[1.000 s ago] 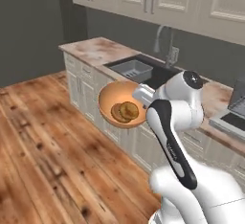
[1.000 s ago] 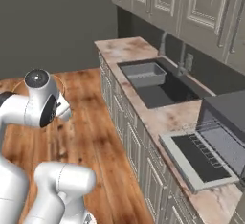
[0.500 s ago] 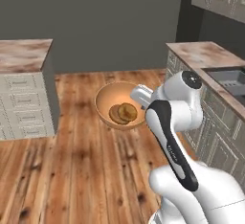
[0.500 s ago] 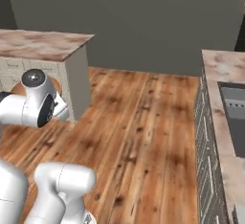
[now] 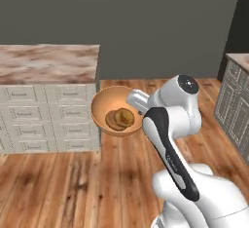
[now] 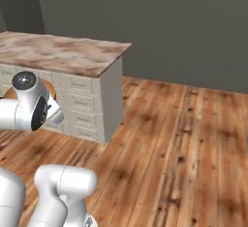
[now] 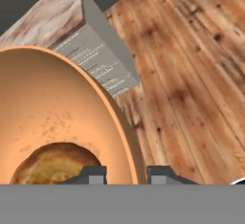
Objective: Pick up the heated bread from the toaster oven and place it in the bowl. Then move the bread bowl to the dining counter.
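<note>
bread [image 5: 120, 118] in bowl [image 5: 103, 106], dining counter [image 5: 48, 64] behind

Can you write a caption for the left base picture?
Robot gripper carrying a bowl of bread toward the dining counter.

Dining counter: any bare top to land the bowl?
The dining counter shows bare marbled top from its wall-side edge to its near corner. Clear at its front too; the gripper holds the bowl with bread in the air, short of the counter.
</note>
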Available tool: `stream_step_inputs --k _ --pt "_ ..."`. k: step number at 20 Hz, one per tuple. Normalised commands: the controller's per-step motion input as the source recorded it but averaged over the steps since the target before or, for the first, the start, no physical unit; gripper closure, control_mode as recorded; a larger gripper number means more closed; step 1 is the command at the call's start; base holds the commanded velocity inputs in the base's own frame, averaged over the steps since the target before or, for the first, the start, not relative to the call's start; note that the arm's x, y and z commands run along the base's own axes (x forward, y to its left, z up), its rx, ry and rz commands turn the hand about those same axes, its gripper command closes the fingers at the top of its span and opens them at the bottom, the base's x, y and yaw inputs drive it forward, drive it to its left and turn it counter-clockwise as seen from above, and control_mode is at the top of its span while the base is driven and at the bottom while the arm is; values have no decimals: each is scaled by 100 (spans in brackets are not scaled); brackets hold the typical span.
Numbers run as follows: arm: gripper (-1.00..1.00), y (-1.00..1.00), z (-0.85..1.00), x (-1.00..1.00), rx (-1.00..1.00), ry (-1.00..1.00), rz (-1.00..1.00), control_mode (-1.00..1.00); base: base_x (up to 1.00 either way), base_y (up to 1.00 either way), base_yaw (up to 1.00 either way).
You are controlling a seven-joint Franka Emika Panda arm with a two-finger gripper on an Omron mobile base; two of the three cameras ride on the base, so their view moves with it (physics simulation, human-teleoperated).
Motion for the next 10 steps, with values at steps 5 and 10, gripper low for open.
stream_step_inputs --k 5,10 --pt "100 0 0 0 0 0 0 100 100 100 1" --pt "100 0 0 0 0 0 0 100 100 100 -3"
